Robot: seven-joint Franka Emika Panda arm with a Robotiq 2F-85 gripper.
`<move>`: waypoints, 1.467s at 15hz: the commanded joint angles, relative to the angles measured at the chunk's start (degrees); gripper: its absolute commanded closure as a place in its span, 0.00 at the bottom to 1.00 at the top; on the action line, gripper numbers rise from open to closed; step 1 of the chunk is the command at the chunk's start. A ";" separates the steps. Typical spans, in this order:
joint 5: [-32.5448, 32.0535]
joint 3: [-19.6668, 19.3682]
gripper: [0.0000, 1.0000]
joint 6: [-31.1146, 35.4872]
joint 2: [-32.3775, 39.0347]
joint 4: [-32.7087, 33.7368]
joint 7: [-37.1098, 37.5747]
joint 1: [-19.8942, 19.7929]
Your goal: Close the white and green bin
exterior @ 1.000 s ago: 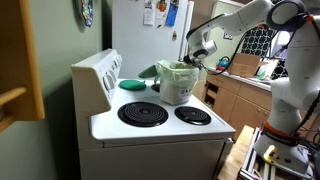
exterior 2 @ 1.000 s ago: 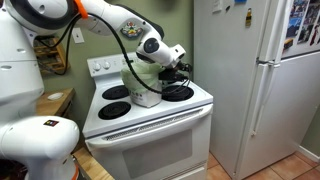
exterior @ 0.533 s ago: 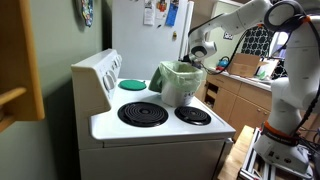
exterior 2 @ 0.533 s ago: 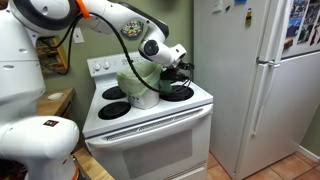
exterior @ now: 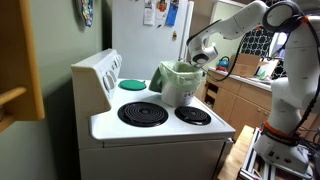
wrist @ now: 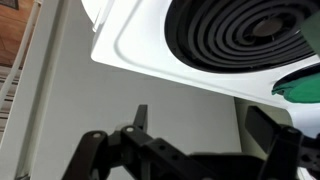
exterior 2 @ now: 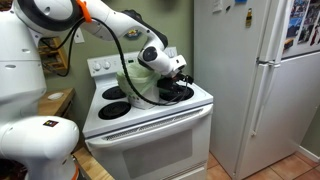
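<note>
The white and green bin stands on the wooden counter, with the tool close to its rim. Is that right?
No: the white and green bin stands on the stove top, not the wooden counter, as both exterior views show. The tool is close to its rim.

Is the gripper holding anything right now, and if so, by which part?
Nothing is held. In the wrist view the gripper has its fingers apart with nothing between them. It is near the white and green bin.
</note>
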 commanded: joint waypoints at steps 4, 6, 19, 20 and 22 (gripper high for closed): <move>-0.39 0.00 0.00 0.00 -0.79 -0.48 0.31 -0.15; -0.88 0.15 0.00 -0.05 -1.83 -1.58 1.60 -0.38; -33.20 10.25 0.00 -5.73 -8.26 -11.72 49.66 -17.74; -36.09 10.31 0.00 -5.10 -8.47 -11.24 52.26 -18.68; -42.82 8.73 0.00 -7.19 -8.98 -11.44 59.20 -18.70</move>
